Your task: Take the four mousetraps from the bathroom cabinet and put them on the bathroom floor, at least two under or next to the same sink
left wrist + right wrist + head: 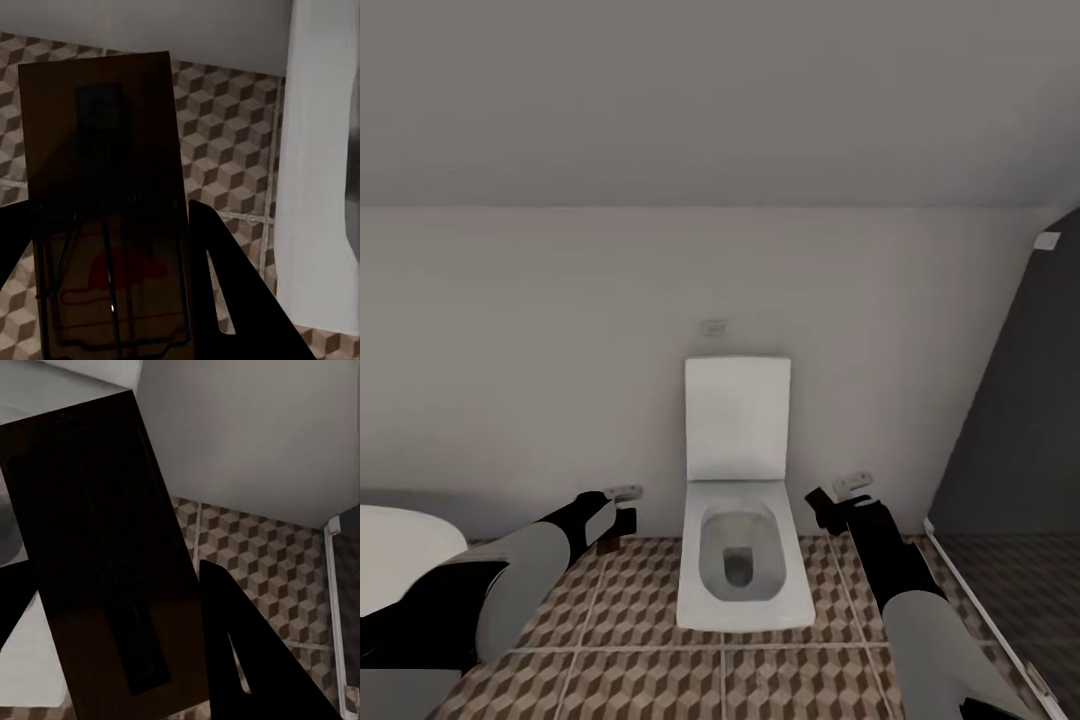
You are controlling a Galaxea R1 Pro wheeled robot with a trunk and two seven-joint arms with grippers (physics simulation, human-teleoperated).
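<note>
We hold one mousetrap (105, 202) pinched in the left gripper (112, 300) and a second mousetrap (112, 570) pinched in the right gripper (127, 675), both above the bathroom floor (660, 680), either side of the toilet (740, 570). We judge them light, stiff, flat boards; grip board edges, clear of the wire.

Both claws flank white toilet (740, 560); each holds a mousetrap
</note>
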